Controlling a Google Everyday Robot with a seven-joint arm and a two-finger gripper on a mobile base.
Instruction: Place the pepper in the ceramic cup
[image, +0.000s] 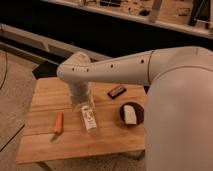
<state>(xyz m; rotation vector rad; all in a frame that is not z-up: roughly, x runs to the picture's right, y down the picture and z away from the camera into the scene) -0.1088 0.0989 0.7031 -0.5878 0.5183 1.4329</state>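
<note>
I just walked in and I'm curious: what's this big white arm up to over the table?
The robot's arm reaches over the wooden table, its gripper hanging close over a clear bottle. The orange pepper it should move lies untouched on the table beside the bottle; the ceramic cup on the bottle's other side has no pepper in it yet.

A wooden table (105, 142) of pale planks fills the lower left and centre of the frame. A clear bottle (89, 119) with a white label lies on it near the middle, its length running toward the front edge. A small flat black block (116, 91) lies up and to the right of the bottle, well apart from it. Speckled grey floor (15, 85) shows at left, crossed by a thin dark cable (5, 55). A pale ledge (40, 42) runs below a dark wall, and a cluttered counter (165, 15) spans the top.
</note>
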